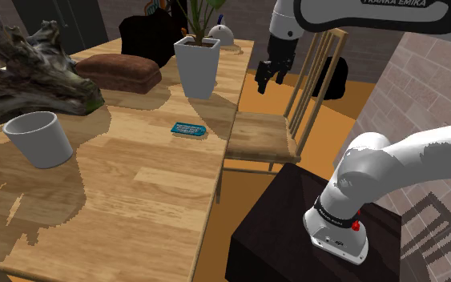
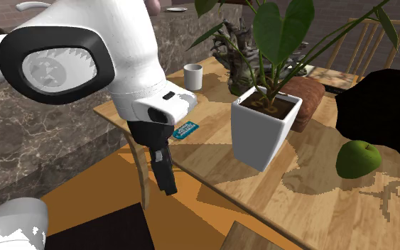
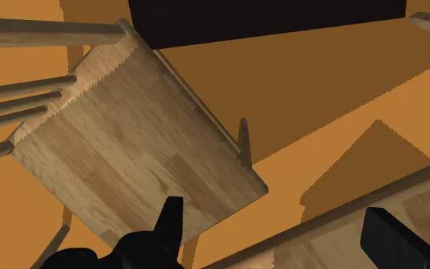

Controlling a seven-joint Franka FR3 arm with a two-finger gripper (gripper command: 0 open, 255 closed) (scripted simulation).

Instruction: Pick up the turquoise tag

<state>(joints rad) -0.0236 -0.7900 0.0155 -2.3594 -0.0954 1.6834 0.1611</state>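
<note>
On table: tag near planter; chair beside table.

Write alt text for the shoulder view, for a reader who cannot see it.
The black hand hangs open above a wooden chair, apart from the turquoise tag lying flat on the wooden table. A white planter stands beyond the tag, a white cup to the view's left.

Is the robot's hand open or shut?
Open. The gripper has its two black fingers apart, nothing between them, above the chair.

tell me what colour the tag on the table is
The tag is turquoise; the shoulder view shows it best.
</note>
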